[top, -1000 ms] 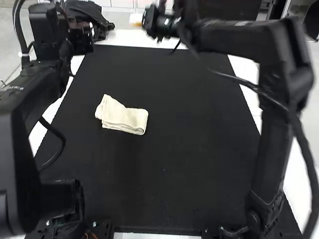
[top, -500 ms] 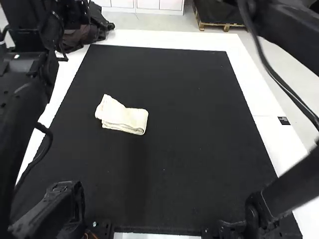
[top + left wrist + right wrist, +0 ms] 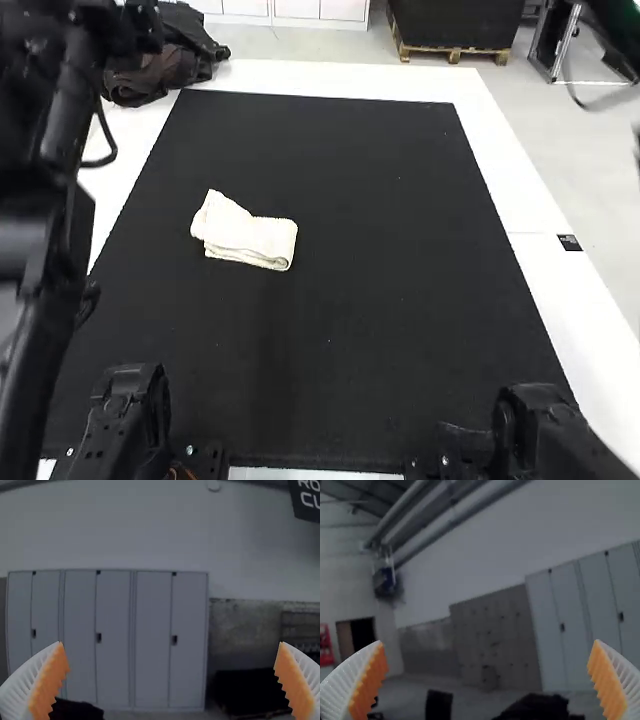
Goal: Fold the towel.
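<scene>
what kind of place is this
Probably a robotics lab or workshop: a robot arm stands at a white table with a black mat and a folded cream towel on it, and tall grey metal lockers line the wall.

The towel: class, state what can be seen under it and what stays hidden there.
The black mat shows all around the cream towel, so the towel appears to lie on it. The patch directly beneath is covered, and so are the inner faces of its folded layers.
</scene>
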Robot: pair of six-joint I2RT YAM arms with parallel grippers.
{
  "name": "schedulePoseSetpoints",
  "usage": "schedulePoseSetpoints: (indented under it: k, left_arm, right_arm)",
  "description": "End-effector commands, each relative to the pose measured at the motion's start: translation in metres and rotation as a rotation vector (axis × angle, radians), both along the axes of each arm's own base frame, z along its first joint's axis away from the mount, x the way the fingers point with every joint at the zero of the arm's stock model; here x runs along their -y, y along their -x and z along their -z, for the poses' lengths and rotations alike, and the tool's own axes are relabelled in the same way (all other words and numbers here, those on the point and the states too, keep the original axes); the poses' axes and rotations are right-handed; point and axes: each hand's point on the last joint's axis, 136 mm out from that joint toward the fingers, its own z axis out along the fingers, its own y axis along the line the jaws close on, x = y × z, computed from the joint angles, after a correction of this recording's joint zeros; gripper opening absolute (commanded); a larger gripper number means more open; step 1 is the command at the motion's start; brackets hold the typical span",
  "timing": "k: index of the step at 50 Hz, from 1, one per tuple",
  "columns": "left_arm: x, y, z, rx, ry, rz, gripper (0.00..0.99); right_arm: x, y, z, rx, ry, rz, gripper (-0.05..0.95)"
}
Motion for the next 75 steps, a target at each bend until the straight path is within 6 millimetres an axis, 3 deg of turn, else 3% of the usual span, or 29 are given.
schedulePoseSetpoints:
  k: [1, 7, 12, 16, 22, 26, 32, 38, 44, 49, 55, 64, 68, 75]
  left_arm:
    - [0.004, 0.03, -0.002, 0.089, -0.002, 0.002, 0.964]
    - [0.008, 0.06, 0.001, 0.166, -0.012, -0.002, 0.964]
    - [0.007, 0.071, 0.01, 0.187, -0.009, -0.012, 0.964]
    - [0.004, 0.074, 0.017, 0.192, 0.002, -0.031, 0.964]
    - [0.001, 0.057, 0.035, 0.142, -0.034, -0.065, 0.964]
    - [0.008, 0.048, 0.045, 0.137, -0.101, -0.052, 0.964]
    - [0.014, 0.026, 0.075, 0.106, -0.236, -0.072, 0.964]
    - [0.021, 0.001, 0.116, 0.066, -0.329, -0.056, 0.964]
    - [0.015, -0.009, 0.142, 0.082, -0.319, -0.081, 0.964]
    - [0.001, -0.02, 0.167, 0.03, -0.308, -0.156, 0.964]
    - [-0.016, -0.039, 0.206, -0.137, -0.26, -0.202, 0.964]
    - [-0.031, -0.054, 0.261, -0.377, -0.185, -0.226, 0.966]
    - [-0.032, -0.056, 0.284, -0.47, -0.172, -0.217, 0.966]
    - [-0.03, -0.057, 0.291, -0.498, -0.212, -0.211, 0.966]
  right_arm:
    - [0.017, 0.037, 0.007, 0.11, -0.004, 0.104, 0.92]
    - [0.03, 0.078, 0.019, 0.215, -0.015, 0.195, 0.92]
    - [0.045, 0.106, 0.027, 0.302, -0.042, 0.302, 0.92]
    - [0.06, 0.111, 0.034, 0.344, -0.051, 0.424, 0.92]
    - [0.096, 0.064, 0.063, 0.209, 0.002, 0.714, 0.92]
    - [0.103, 0.038, 0.088, 0.168, 0.073, 0.802, 0.92]
    - [0.126, -0.007, 0.145, 0.014, 0.136, 0.955, 0.92]
    - [0.123, -0.043, 0.2, -0.021, 0.245, 0.979, 0.92]
    - [0.143, -0.054, 0.237, 0.001, 0.237, 1.129, 0.92]
    - [0.157, -0.062, 0.27, -0.092, 0.249, 1.198, 0.92]
    - [0.157, -0.073, 0.298, -0.228, 0.206, 1.135, 0.92]
    - [0.143, -0.088, 0.375, -0.512, 0.347, 1.002, 0.92]
    - [0.133, -0.09, 0.379, -0.519, 0.36, 0.943, 0.92]
    - [0.13, -0.09, 0.38, -0.518, 0.365, 0.926, 0.92]
